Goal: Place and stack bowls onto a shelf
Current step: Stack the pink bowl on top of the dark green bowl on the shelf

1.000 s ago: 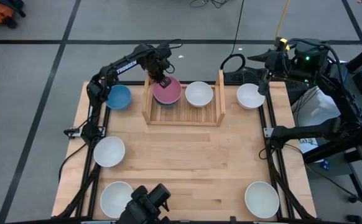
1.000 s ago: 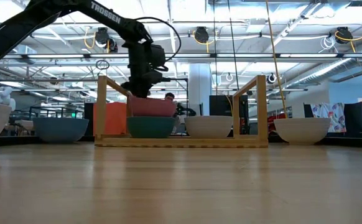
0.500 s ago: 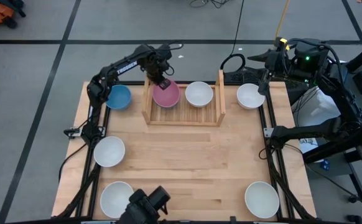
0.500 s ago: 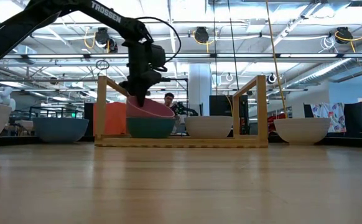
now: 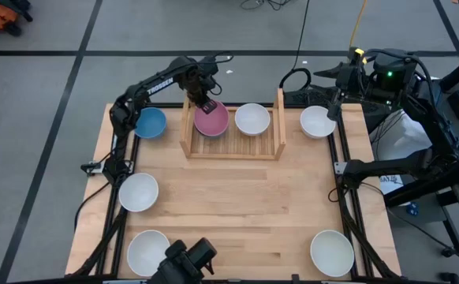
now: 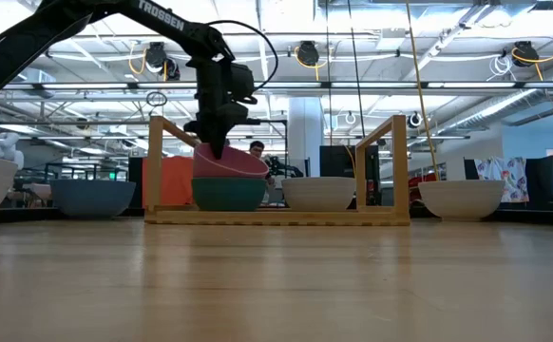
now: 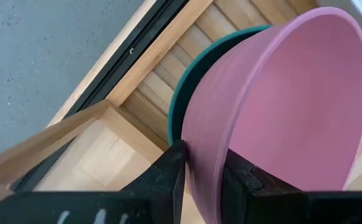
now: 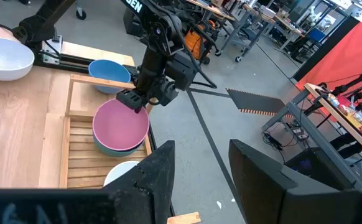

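The left end effector (image 7: 199, 177) stands open astride the rim of the pink bowl (image 5: 211, 120), which sits in the teal bowl (image 6: 229, 194) on the shelf (image 5: 233, 147). It should rise straight, so neither finger drags the rim. The right end effector (image 8: 199, 180) waits open, empty, at the table's far right.

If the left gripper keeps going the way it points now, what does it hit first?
The left gripper straddles the rim of the pink bowl, fingers open. Straight on, it would likely slide down that wall onto the teal bowl nested beneath it.
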You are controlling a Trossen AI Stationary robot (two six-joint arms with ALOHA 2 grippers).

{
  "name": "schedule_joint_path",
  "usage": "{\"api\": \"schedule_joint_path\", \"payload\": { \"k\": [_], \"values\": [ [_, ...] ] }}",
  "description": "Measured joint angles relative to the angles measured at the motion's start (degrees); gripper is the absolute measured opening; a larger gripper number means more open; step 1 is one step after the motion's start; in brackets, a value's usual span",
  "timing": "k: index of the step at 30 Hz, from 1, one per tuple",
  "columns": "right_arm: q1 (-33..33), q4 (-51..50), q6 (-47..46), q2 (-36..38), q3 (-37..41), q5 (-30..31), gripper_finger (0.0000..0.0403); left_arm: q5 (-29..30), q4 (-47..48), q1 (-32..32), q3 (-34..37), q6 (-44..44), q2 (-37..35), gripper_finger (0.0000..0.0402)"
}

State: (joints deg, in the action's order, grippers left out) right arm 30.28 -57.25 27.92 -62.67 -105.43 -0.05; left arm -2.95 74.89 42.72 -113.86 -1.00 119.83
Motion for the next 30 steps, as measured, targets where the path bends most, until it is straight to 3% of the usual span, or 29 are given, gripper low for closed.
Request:
{"api": "schedule_joint_path", "payload": {
  "k": [15,22,30],
  "values": [
    [0.0,0.0,1.4,0.0,0.0,0.0,0.0146,-0.1,-3.1,-1.3,0.0,-4.4,-1.0,0.0072],
    [0.0,0.0,1.7,0.0,0.0,0.0,0.0146,-0.1,-3.1,-1.2,0.0,-5.3,-1.0,0.0010],
    [0.0,0.0,1.7,0.0,0.0,0.0,0.0146,1.2,-3.1,-1.3,0.0,-3.8,-1.0,0.0054]
  ]
}}
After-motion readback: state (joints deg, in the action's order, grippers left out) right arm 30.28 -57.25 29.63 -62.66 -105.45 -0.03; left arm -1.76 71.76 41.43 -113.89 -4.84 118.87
